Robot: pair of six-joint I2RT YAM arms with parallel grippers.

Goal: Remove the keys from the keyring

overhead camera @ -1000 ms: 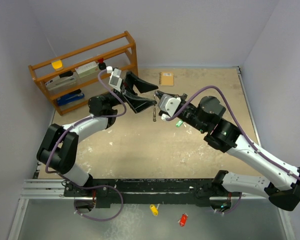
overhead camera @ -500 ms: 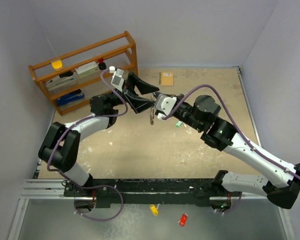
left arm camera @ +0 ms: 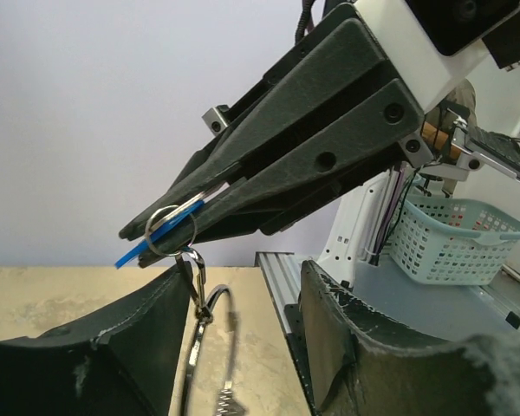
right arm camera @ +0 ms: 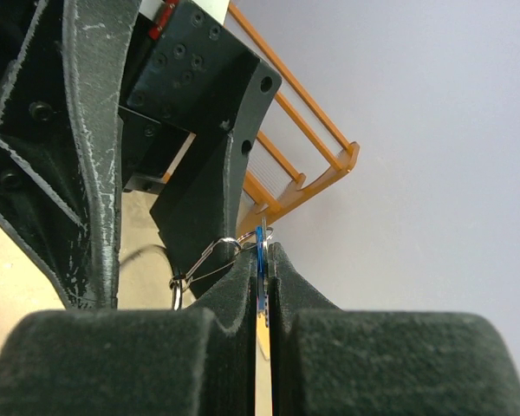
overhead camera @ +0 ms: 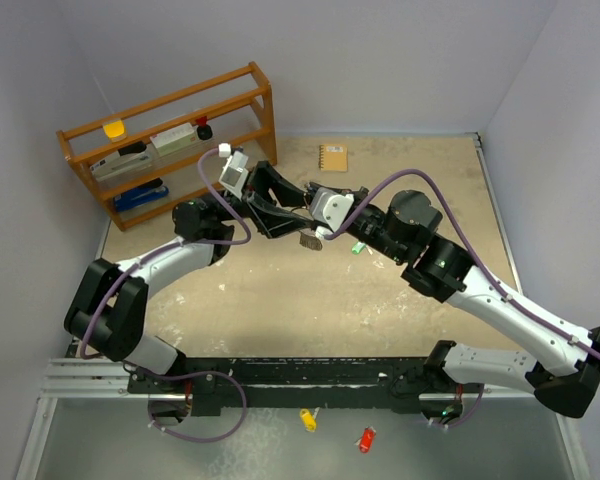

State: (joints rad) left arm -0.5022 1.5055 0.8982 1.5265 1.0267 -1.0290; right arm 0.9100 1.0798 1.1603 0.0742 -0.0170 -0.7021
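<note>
On the near ledge by the arm bases lie a yellow tag (overhead camera: 307, 418) and a red tag (overhead camera: 366, 438). Further in, above the table (overhead camera: 280, 300), the two grippers meet tip to tip in the air. The left gripper (left arm camera: 247, 273) is spread apart, its fingers either side of the keyring (left arm camera: 235, 342), which hangs in the gap; whether the wire touches a finger I cannot tell. The right gripper (right arm camera: 263, 264) is clamped on the blue key (left arm camera: 139, 251), pinched flat between its pads, one end poking out past the tips. A small loop (left arm camera: 170, 255) threads that key, and a clasp (left arm camera: 196, 279) below it carries the keyring. The green key (overhead camera: 358, 248) lies on the table just beside the right arm, apart from the ring. Beyond are a notebook (overhead camera: 332, 157) and a wooden rack (overhead camera: 170, 140) by the back wall
</note>
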